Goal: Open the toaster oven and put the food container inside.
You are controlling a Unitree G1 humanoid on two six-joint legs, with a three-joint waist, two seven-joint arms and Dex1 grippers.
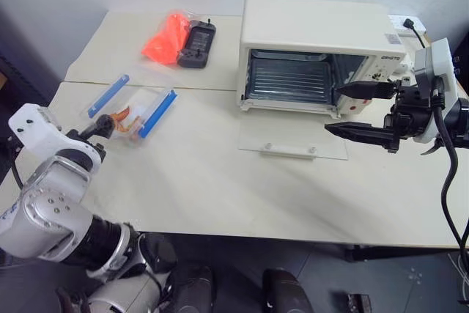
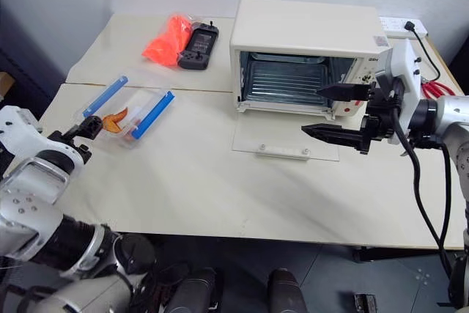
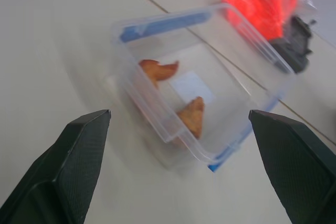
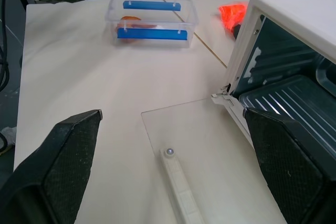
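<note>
Nearest the camera, the left gripper (image 3: 176,169) hovers just short of the food container (image 1: 132,111), fingers spread wide and grasping nothing. Beneath everything, the pale bench (image 1: 198,181) carries the toaster oven (image 1: 319,53), whose glass door (image 1: 293,138) lies flat and open on the surface. Beside the oven's open mouth, the right gripper (image 1: 350,111) hangs with its fingers released, empty. Well left of the oven sits the container, orange food inside. Behind it lie an orange bag (image 1: 167,38) and a black handheld device (image 1: 196,44), touching.
</note>
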